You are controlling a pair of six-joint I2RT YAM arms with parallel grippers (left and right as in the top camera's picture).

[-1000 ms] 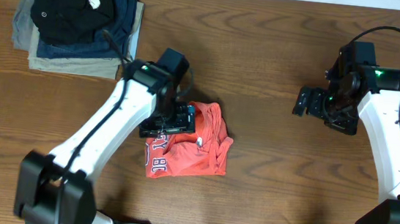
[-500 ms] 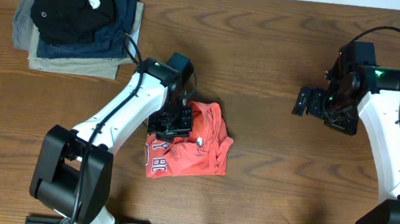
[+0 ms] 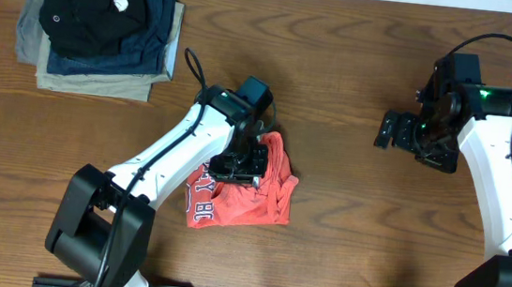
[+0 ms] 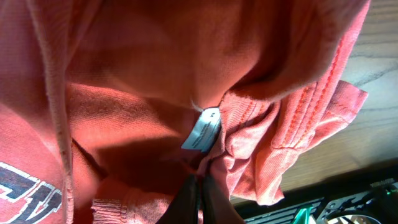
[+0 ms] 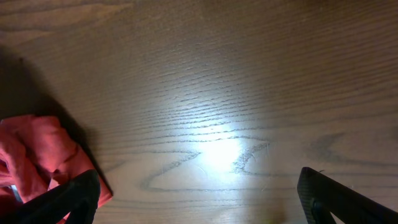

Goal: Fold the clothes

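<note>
Left arm's swung right vs a sec ago, so the left gripper (image 3: 238,166) now sits over the far part of the T-shirt (image 3: 255,205) rather than its left edge. Shirt has barely shifted and the right arm hasn't budged.

L to R: stack of folded garments (image 3: 102,30) at far left, well apart from everything else. Then the shirt, a crumpled bundle near the middle of the table (image 3: 351,228), with its lettering (image 3: 200,201) on the left side. Wrist cam shows the left claw shut tight w/ red cloth bunched below the tips, just beside the neck label (image 4: 203,129), but it looks like it's holding nothing. Right gripper (image 3: 391,130) hangs over at the right, well apart from the shirt, fingers spread wide, nothing in them.

What could go wrong imo: a pinch here could catch several layers at once, so a lift drags the whole wad instead of opening it up. Thin grip near the collar could also slip out mid-pull. And w/ only one claw on it, the cloth may just twist.

Count: 1 red shirt, 1 label, 1 stack (3 garments afaict: black, navy, tan), 2 arms, 2 grippers.
</note>
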